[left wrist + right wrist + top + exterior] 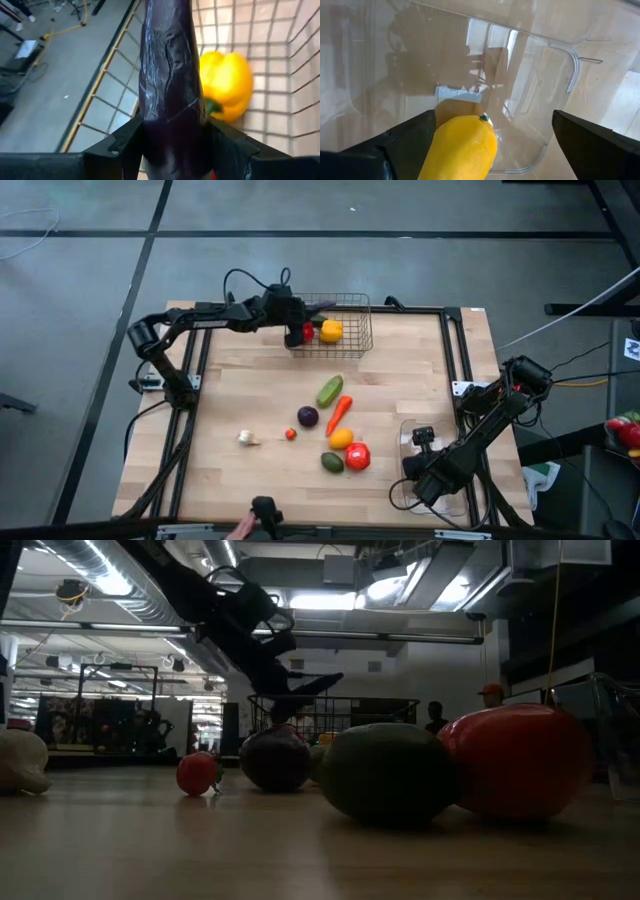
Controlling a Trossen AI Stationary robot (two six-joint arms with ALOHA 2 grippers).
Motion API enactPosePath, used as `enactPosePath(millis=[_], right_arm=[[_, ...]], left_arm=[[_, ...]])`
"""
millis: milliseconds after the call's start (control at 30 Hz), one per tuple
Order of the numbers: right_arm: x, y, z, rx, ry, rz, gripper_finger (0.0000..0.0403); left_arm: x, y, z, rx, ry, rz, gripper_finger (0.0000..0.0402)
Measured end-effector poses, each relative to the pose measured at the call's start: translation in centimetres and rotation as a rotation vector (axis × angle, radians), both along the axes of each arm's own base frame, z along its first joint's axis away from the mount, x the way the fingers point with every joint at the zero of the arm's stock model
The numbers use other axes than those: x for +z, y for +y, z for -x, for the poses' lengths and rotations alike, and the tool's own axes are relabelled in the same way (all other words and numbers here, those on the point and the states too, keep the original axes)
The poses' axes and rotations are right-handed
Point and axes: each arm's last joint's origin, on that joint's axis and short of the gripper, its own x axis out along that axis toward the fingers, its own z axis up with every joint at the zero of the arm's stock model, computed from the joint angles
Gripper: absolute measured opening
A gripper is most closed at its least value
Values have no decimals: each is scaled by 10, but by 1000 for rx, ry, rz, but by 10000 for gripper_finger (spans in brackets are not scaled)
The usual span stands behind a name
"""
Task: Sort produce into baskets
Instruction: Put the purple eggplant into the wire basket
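Observation:
My left gripper is shut on a dark purple eggplant and hangs over the left rim of the wire basket at the table's far side. A yellow pepper and a red piece lie in the basket. My right gripper is open over the clear tray at the near right. A yellow lemon shows between its fingers, close to one finger; I cannot tell whether they touch. Several more pieces of produce lie on the table's middle. My left gripper pinches the eggplant between its two fingers at the end nearest the wrist. The fingers come in slanting down from the table's left, and the eggplant runs on past them along their line. It is lifted clear over the basket, its free end pointing toward the table's right.
On the table's middle lie a green cucumber, a carrot, a purple piece, an orange one, a red one, a green avocado, a small red one and a pale garlic.

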Motion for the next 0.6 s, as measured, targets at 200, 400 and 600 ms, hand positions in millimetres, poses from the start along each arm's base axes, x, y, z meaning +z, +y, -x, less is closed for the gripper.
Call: enactPosePath(millis=[200,400,600], right_arm=[[0,0,0,0,0,0,397],[0,0,0,0,0,0,397],[0,0,0,0,0,0,397]], left_arm=[[-5,2,1,65,80,-62,185],[-4,2,1,94,61,-47,185],[-4,1,0,98,44,-42,185]])
